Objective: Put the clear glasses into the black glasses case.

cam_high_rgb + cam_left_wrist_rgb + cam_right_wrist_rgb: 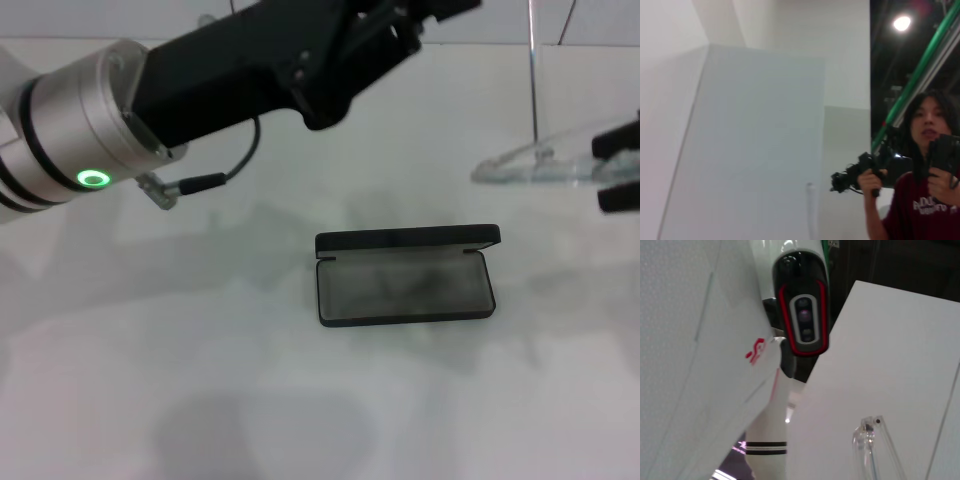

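White counter [150, 400], black glasses case [405, 285] open at centre.
Right tool [618, 170] clenched on clear glasses [540, 165], well apart from case; left tool [400, 20] raised, state indeterminate. Next: carry over, lower into lining.

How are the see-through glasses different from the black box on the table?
The clear glasses are colourless and see-through; the black glasses case is dark and solid. The glasses are held up at the head view's right edge by the right gripper; the case lies flat mid-table, untouched. The case is open and has nothing inside. Both are long and narrow.
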`<state>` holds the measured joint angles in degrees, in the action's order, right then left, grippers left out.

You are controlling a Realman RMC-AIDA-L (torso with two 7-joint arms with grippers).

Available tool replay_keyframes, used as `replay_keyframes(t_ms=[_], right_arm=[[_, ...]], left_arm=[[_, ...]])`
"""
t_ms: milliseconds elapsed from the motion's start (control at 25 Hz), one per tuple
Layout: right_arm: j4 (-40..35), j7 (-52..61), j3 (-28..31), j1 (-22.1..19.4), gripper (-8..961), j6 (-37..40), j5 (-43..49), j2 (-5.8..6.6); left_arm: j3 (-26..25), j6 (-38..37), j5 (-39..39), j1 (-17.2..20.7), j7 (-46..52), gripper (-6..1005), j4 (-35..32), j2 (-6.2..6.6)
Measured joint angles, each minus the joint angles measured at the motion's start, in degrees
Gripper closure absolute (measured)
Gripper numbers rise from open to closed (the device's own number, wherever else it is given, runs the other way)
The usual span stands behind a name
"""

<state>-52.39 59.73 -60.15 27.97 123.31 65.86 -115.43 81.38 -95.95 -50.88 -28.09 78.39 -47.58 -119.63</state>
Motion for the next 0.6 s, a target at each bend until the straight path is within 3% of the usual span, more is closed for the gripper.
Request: replay_keyframes(t_ms=[360,600], right_arm=[[-2.6,0.1,-7.2,0.7,836,0.0,-0.7,-0.15],[1.3,0.1,-8.2,4.3,833,-1.0,0.6,-0.04]], left_arm=[[-1.2,2.8,-1.1,-0.8,-0.6,914,1.8,0.02],[-0.9,3.3,-1.4,-2.1,-0.7,914,1.8,-0.06]])
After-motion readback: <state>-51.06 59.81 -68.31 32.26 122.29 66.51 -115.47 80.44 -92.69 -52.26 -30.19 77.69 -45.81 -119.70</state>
